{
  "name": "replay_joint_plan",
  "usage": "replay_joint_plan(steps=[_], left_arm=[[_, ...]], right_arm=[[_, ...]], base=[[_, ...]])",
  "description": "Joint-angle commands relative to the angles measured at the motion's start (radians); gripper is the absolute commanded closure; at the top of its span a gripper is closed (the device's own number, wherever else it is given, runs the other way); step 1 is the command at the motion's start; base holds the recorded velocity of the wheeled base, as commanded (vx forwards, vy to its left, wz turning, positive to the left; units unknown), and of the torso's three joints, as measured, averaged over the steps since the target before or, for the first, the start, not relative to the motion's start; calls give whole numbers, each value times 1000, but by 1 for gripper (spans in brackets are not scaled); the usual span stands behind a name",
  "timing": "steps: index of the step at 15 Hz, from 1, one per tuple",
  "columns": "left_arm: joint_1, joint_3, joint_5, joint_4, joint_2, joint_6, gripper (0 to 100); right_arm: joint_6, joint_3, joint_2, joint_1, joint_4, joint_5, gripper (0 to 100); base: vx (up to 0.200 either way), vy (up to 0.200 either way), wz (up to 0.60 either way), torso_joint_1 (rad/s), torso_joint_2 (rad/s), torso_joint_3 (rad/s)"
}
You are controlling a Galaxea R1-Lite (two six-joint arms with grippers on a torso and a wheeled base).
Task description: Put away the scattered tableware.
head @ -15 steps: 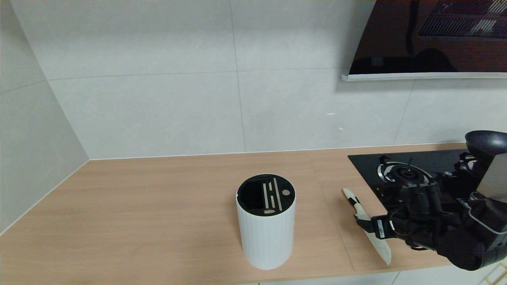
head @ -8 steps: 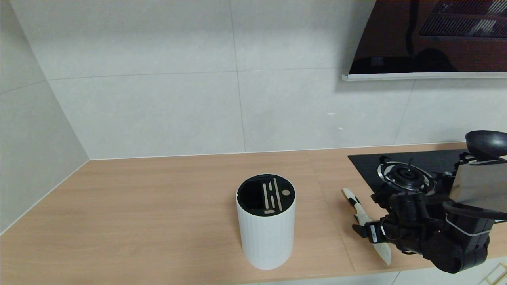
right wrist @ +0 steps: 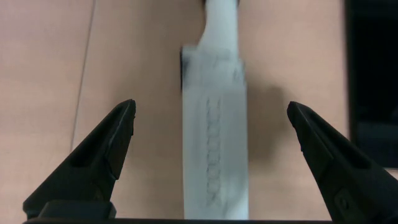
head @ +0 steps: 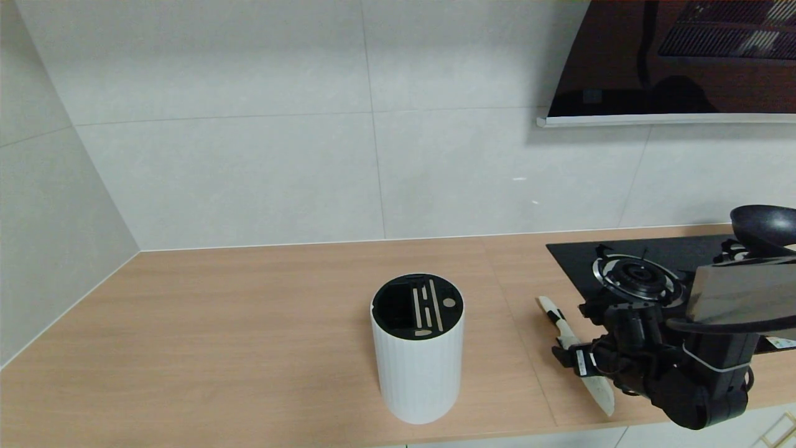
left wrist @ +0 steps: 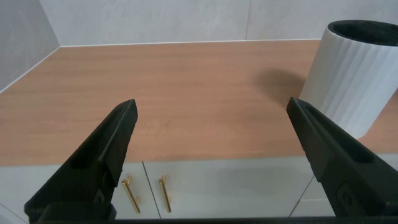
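1. White-bladed knife (head: 564, 330) with a pale handle banded in black lies flat on the light wooden countertop (head: 249, 323), between the white ribbed cylindrical holder (head: 418, 367) and the black glass gas hob (head: 584, 261).
2. Its handle points toward the wall and its tip toward the counter's front edge. In the head view, the middle of the knife is hidden under the right gripper (head: 575, 348).
3. The right wrist view shows the right gripper (right wrist: 211, 109) with its fingers spread wide, one on each side of the knife (right wrist: 214, 137) and touching nothing. Both ends of the knife are cut off there.
4. The left gripper (left wrist: 211, 106) is also spread apart and holds nothing. It sits low by the counter's front edge, with the holder (left wrist: 354, 74) partly cut off to one side.
5. The holder's dark top has slots and a larger opening, but its inside cannot be made out.
6. A dark pan (head: 762, 224) on the hob is cut off at the picture's edge.
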State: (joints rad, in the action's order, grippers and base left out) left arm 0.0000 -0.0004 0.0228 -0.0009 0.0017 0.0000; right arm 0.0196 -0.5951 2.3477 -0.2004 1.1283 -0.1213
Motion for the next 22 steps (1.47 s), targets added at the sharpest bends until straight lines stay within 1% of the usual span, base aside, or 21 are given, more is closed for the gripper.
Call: replay_joint_plan(steps=[1,3,13,15,16,22], left_arm=[[0,0,0,1,1,0,0],[0,0,0,-1,0,0,0],[0,0,0,-1,0,0,0],[0,0,0,-1,0,0,0],[0,0,0,-1,0,0,0],[0,0,0,-1,0,-2,0]], right_arm=[[0,-2,47,-1,73,-12,0],[-1,-2,56,-1,91,-18,0],[0,-25,82,3,93,-18,0],[0,-34,93,3,93,-32,0],[0,-40,99,3,93,-51,100],[3,-43,96,4,96,-57,100]], base=[[0,0,0,0,0,0],[0,0,0,0,0,0],[0,0,0,0,0,0],[0,0,0,0,0,0],[0,0,0,0,0,0],[0,0,0,0,0,0]])
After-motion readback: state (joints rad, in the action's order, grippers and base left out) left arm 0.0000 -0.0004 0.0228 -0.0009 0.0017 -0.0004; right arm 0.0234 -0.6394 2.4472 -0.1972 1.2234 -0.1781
